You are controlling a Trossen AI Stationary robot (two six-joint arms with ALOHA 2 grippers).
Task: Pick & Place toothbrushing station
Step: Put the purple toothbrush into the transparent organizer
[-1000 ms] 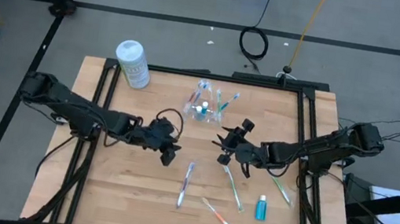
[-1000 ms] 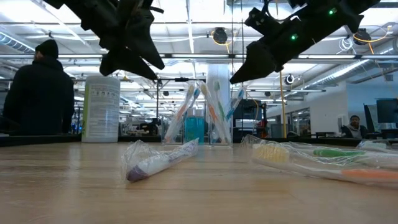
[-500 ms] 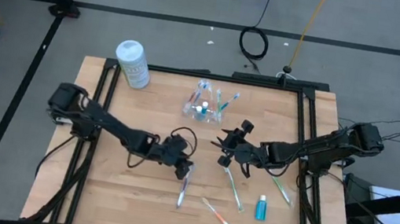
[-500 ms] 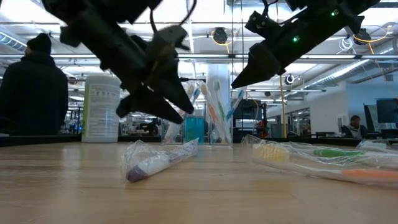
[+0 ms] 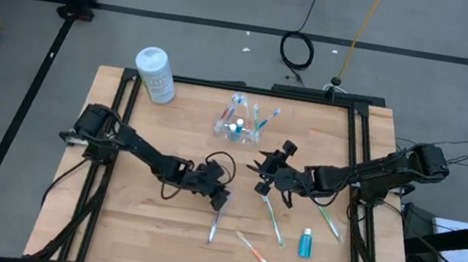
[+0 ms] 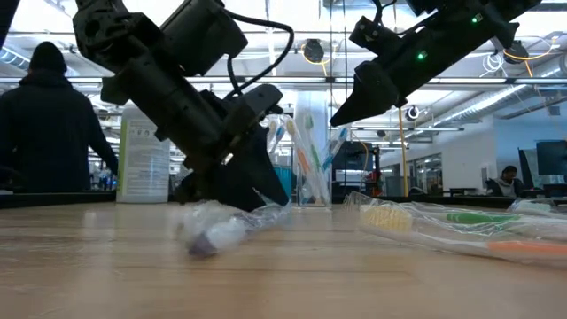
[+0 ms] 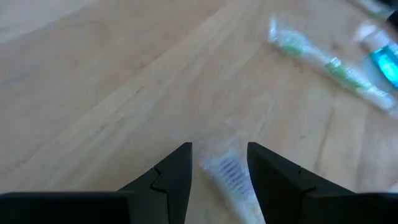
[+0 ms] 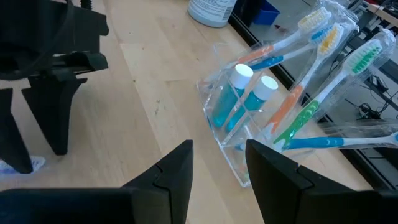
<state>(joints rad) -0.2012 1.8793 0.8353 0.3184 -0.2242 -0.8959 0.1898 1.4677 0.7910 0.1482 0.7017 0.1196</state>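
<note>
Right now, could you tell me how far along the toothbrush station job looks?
Partly done: the clear holder already carries several toothbrushes and two blue tubes. In hand: the left gripper is down at a wrapped toothbrush, open fingers either side of its head. Left: three more wrapped toothbrushes and a blue tube lie on the table. The right gripper hovers open.

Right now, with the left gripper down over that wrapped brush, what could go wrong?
The left gripper straddles the wrapped brush with its fingers open; closing may pinch only the loose wrapper, so the brush could slip. The right gripper hovers close by, between it and the holder, so carrying the brush there risks a clash.
</note>
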